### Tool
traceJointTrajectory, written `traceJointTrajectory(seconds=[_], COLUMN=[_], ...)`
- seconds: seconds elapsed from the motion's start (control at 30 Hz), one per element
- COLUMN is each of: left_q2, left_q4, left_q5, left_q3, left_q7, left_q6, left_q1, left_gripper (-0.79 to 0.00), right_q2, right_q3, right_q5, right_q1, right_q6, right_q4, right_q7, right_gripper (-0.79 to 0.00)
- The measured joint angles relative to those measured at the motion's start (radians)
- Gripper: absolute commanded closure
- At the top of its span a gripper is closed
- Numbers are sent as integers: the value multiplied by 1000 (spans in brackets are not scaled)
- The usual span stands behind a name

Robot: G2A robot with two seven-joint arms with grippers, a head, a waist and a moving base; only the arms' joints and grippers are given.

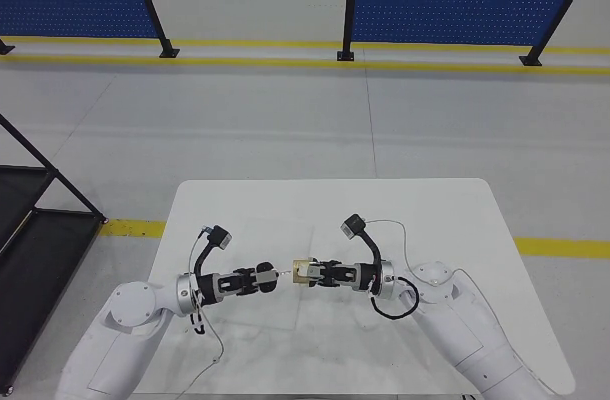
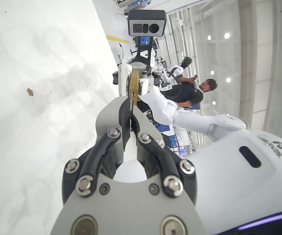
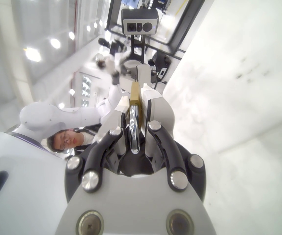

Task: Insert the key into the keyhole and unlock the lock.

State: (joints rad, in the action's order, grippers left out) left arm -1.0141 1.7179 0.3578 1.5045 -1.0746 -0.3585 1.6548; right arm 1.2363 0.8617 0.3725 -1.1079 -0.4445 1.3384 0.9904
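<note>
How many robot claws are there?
2. The left gripper pinches the key; the right gripper clamps the brass padlock. They meet tip to tip above the white table. None looks hidden.

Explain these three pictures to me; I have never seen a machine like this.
This is a two-armed robot working at a white table. The top view looks down from a camera above its arms. The other two pictures come from a camera on each wrist, so each looks along its own pincer.

The left pincer is closed on a thin key, seen edge-on. The right pincer is closed on a brass lock, with its silver shackle pointing back toward the wrist.

The two pincers face each other over the middle of the table, and the key's tip is at the keyhole. I cannot tell how far in it is. A small brown scrap lies on the table.
</note>
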Motion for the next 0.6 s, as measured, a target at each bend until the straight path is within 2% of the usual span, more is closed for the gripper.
traceJointTrajectory(seconds=[0.6], left_q2=[6], left_q4=[-12], left_q5=[8], left_q3=[-19], left_q7=[-4], left_q6=[-4], left_q1=[-14], left_gripper=[0], right_q2=[4], right_q3=[-7], right_q5=[4], right_q1=[0], right_q6=[6], right_q4=[2], right_q7=[8], right_gripper=[0])
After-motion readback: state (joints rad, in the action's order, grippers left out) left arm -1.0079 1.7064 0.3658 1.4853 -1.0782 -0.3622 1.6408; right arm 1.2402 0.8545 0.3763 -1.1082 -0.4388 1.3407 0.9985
